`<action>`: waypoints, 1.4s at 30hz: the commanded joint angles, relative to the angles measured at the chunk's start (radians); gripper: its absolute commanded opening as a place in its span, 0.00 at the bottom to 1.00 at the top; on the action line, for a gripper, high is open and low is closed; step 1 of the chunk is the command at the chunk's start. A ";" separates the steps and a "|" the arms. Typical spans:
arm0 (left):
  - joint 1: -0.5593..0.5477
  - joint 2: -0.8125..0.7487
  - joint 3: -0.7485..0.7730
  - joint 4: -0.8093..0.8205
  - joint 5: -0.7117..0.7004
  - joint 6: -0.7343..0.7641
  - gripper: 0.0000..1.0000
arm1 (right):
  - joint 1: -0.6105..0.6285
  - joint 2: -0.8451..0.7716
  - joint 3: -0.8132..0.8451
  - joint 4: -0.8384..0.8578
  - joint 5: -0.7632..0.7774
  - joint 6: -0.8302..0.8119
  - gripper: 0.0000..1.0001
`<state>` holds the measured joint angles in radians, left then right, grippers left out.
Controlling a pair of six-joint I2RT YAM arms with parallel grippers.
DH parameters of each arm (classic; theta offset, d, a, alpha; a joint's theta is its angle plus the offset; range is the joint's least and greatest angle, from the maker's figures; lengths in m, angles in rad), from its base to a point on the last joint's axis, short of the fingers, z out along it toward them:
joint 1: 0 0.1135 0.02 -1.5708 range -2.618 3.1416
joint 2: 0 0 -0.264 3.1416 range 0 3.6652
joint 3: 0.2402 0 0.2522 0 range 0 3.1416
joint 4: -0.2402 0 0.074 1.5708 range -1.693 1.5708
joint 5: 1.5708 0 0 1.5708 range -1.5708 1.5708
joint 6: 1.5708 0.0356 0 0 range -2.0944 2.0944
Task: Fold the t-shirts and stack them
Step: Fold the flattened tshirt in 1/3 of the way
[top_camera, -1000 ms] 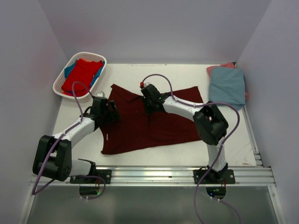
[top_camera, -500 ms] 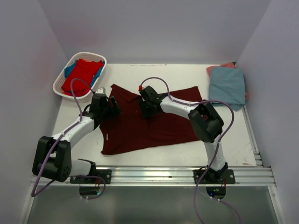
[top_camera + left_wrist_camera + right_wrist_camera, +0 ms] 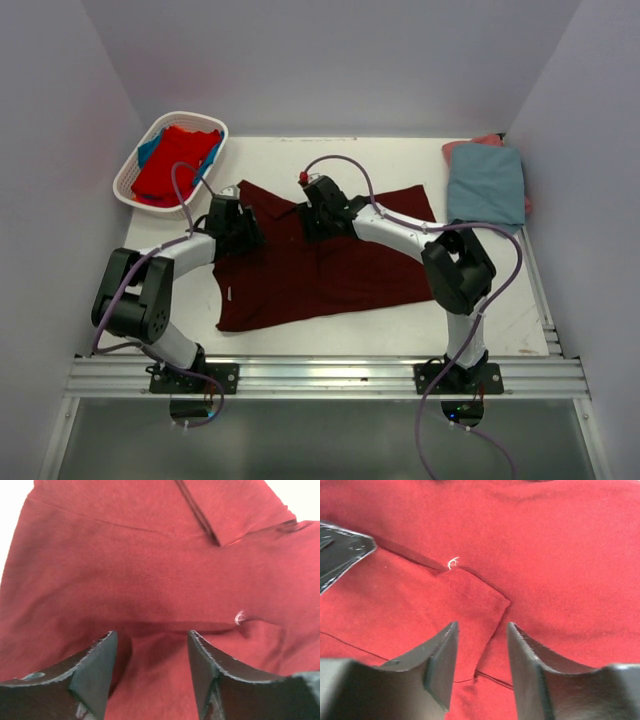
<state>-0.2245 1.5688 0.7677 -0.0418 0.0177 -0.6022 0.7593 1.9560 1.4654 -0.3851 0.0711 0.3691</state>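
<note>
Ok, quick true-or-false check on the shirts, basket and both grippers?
The dark maroon cloth shirt lies spread on the white table. True.
The white slatted plastic basket sits far right. False: far left.
Left gripper and right gripper are both over the maroon shirt. True.
The folded grey-blue shirt lies in the basket. False: it tops a salmon pink shirt far right.
The right gripper is shut. False: its jaws stand apart.

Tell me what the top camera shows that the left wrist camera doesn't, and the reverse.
Top view only: the white basket of red and blue shirts, the folded grey-blue shirt at the far right, and the right arm. Left wrist only: a small white thread on the cloth. Both: the maroon shirt, with the left gripper open over it.
</note>
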 commanded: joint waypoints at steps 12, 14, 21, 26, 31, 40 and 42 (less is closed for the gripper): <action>0.005 0.001 0.012 0.083 0.067 0.041 0.50 | 0.002 0.014 -0.043 0.057 -0.053 0.031 0.00; 0.005 -0.007 0.001 0.079 0.077 0.039 0.49 | 0.002 0.024 -0.050 0.063 -0.053 0.040 0.00; 0.005 -0.019 -0.022 0.045 0.067 0.024 0.46 | 0.002 0.080 -0.062 0.071 -0.054 0.059 0.00; 0.005 -0.024 -0.028 0.052 0.085 0.021 0.40 | 0.002 0.101 -0.063 0.058 -0.036 0.070 0.00; 0.007 -0.052 -0.041 0.094 0.117 0.021 0.11 | 0.002 0.110 -0.062 0.045 -0.022 0.071 0.00; 0.007 -0.184 -0.085 0.145 0.126 0.021 0.00 | 0.000 0.121 -0.070 0.048 -0.028 0.071 0.00; 0.007 -0.211 -0.094 0.148 0.123 0.022 0.00 | 0.002 0.123 -0.068 0.048 -0.028 0.070 0.00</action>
<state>-0.2237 1.4067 0.6910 0.0410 0.1314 -0.5850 0.7593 2.0449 1.4036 -0.3298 0.0341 0.4305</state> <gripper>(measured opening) 0.011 0.009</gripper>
